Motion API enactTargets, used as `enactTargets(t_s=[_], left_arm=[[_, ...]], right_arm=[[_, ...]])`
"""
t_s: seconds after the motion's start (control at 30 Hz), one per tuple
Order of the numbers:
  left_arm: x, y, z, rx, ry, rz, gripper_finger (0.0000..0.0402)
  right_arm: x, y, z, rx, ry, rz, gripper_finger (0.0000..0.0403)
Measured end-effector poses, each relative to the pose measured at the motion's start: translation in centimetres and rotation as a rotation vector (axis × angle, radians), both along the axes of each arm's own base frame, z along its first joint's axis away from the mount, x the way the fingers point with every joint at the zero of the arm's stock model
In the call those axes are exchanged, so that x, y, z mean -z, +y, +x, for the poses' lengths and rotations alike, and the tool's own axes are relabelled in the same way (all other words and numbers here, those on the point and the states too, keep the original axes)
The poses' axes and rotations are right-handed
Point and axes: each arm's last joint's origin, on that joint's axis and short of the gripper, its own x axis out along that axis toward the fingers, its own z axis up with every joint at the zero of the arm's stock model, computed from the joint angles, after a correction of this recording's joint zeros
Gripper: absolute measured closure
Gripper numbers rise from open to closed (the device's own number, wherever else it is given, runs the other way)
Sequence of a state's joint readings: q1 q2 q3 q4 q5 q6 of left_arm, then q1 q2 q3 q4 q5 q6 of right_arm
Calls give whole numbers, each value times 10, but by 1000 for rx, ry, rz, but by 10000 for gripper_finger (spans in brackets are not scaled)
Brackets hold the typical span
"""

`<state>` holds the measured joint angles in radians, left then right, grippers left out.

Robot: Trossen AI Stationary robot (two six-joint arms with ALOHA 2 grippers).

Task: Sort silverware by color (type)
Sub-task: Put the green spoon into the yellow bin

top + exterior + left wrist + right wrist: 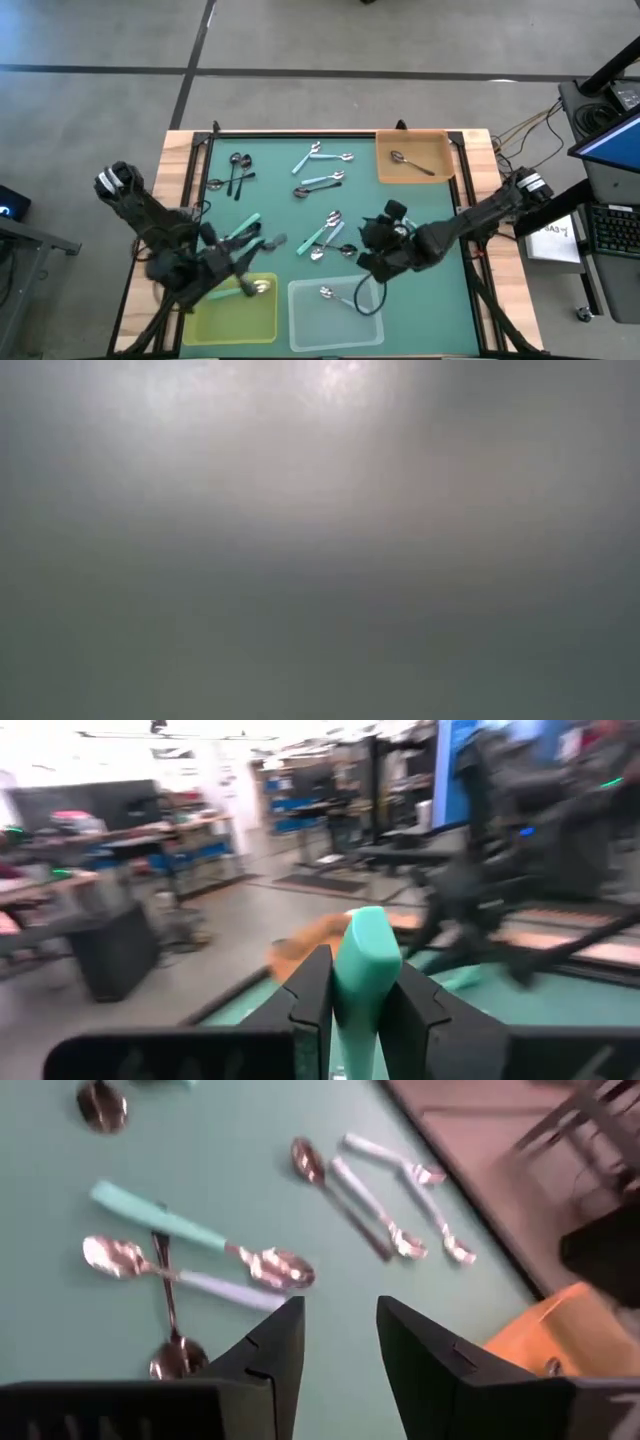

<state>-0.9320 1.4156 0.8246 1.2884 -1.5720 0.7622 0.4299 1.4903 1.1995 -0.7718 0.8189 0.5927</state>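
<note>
- left end effector (243,283) is clamped on a teal-handled spoon (365,970), hovering high over the mat, beyond the yellow tray (237,312) at the near left corner of the tabletop (275,205); spoon bowl sits high up beyond the tray's top edge
- right end effector (340,1342) has its fingers spread with nothing between them, hanging over the middle-right of the mat, just above the clear tray (336,315)
- clear tray already has one light-blue spoon (340,297) in it, orange tray (414,157) at the far right holds one black-handled spoon (409,162)
- rest of the silverware is still loose on the green mat: a black-handled bunch (235,172) far left, mixed teal and light-blue ones (322,168) in the middle
- low view is all grey fog, can't tell anything from it
</note>
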Motion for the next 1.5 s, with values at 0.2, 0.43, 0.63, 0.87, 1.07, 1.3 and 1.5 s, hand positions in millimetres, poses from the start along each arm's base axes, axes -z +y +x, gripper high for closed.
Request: enactTargets(t_s=[0.2,0.43,0.63,0.87,1.07,1.3,1.5], left_arm=[[-9,-20,-19,101,-36,-53,367],[-1,-34,-19,143,-89,-114,367],[6,-48,-1,452,-318,-127,359],[30,-54,6,349,-136,-156,364],[33,-55,10,527,-68,-302,364],[1,-32,7,495,234,-414,364],[-5,-9,5,332,668,-618,364]], right_arm=[[1,-20,8,-1,57,18,294],[0,-43,15,46,71,0,294],[-4,-62,26,53,36,-24,298],[-4,-78,31,41,41,10,296],[-4,-87,33,18,67,11,298],[-4,-97,34,-29,103,28,300],[-1,-96,34,-88,113,113,306]])
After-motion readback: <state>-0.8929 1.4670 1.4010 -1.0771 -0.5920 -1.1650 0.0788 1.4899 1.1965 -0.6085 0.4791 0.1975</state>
